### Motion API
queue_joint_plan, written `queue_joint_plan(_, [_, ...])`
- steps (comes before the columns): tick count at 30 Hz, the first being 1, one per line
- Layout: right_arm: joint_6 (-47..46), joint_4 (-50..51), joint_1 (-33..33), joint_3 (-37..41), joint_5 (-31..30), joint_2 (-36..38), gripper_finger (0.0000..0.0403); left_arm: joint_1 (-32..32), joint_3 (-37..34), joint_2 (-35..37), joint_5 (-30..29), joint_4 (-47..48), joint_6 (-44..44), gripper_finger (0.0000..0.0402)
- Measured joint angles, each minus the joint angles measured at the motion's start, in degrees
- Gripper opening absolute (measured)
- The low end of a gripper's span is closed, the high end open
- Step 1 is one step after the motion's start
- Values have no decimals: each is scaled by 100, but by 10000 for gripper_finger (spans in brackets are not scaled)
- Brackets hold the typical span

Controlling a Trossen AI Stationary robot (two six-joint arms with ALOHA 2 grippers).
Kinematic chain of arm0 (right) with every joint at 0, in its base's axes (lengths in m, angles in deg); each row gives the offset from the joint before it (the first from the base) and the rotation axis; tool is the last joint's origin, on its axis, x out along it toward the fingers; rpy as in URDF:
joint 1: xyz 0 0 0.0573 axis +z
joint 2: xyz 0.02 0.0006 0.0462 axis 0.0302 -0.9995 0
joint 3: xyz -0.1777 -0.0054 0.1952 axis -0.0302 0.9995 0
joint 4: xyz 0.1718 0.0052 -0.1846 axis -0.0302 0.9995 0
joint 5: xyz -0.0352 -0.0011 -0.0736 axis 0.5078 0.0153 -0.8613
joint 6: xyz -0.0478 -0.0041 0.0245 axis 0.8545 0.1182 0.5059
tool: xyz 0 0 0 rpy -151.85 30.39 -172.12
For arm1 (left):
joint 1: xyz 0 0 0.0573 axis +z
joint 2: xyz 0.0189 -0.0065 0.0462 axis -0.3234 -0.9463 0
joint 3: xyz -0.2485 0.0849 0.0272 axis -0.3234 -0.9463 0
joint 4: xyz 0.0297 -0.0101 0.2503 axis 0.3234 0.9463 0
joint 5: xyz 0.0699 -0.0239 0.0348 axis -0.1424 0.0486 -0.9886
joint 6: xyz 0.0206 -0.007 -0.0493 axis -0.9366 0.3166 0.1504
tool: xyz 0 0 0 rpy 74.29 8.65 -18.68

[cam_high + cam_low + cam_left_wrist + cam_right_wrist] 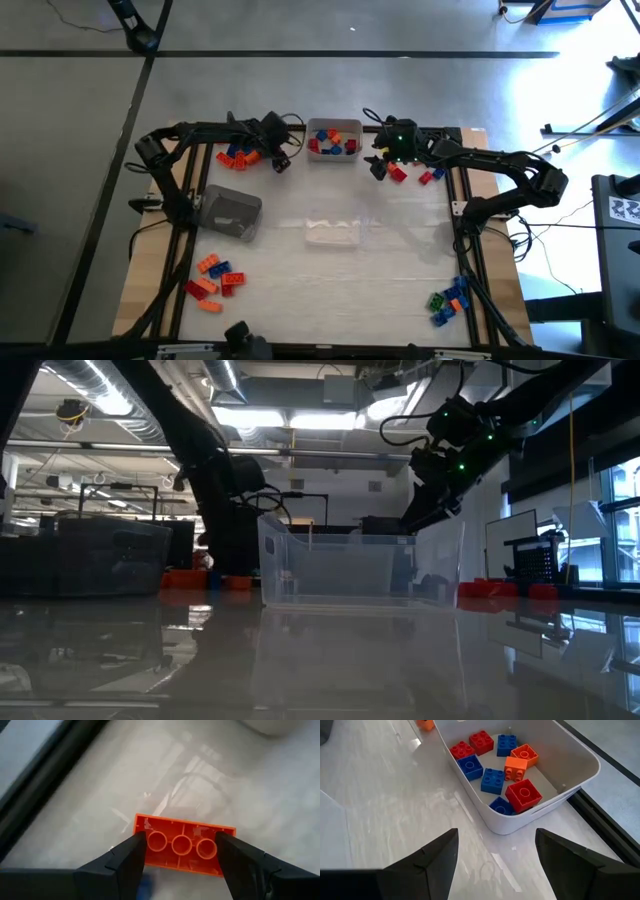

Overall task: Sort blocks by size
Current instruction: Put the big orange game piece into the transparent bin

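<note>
A pale grey glossy tabletop (330,290) fills the overhead view, with a dim workshop beyond it. At the far edge sits a white plastic bin (335,127) holding small square red, blue and orange studded bricks (492,762). Loose piles lie beside it and in both near corners, the red and orange near-left pile (214,281) among them. A clear plastic tray (333,233) sits mid-table. The left gripper (181,851), left of the bin, has its fingers clamped on a long orange studded brick (183,845), underside showing 3 tubes. The right gripper (496,847), right of the bin, hangs with fingers apart, holding nothing. Risk: the long brick looks pinched near one edge, so it could pivot and drop into the wrong pile
</note>
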Motion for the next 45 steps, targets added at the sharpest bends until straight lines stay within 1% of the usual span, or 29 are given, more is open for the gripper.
queue_joint_plan(2, [0,12,0,-2,0,0,261,-198,9,9,6,132,-155,223])
queue_joint_plan(6, [0,21,1,-2,0,0,261,-546,-5,125,14,268,-165,223])
queue_joint_plan(10, [0,22,1,-2,0,0,261,-812,-30,551,-47,337,-158,223])
queue_joint_plan(13, [0,25,-1,-2,0,0,261,-933,-19,969,-201,440,40,223])
queue_joint_plan(17, [-2,25,1,-2,0,0,261,-935,-19,1328,-332,523,987,223])
queue_joint_plan(21, [-1,25,1,-2,1,0,261,-910,-34,1367,-334,553,2059,223])
queue_joint_plan(24, [-1,28,1,-2,2,0,261,-911,-61,1290,-331,555,2443,223])
queue_joint_plan(27, [13,28,-1,-2,0,0,261,-888,-72,1208,-395,505,2619,223])
queue_joint_plan(30, [15,28,1,-2,0,0,261,-882,-69,1153,-413,522,2586,223])
queue_joint_plan(34, [17,28,0,-2,0,0,261,-902,-69,1023,-410,518,1960,223])
queue_joint_plan(37, [15,28,1,-2,2,0,261,-905,-69,1005,-409,490,1787,223])
queue_joint_plan(43, [15,25,1,-2,2,0,261,-1133,20,1265,-399,337,1576,223])
queue_joint_plan(45, [15,25,1,-2,2,0,261,-1284,52,1365,-278,188,1459,223])
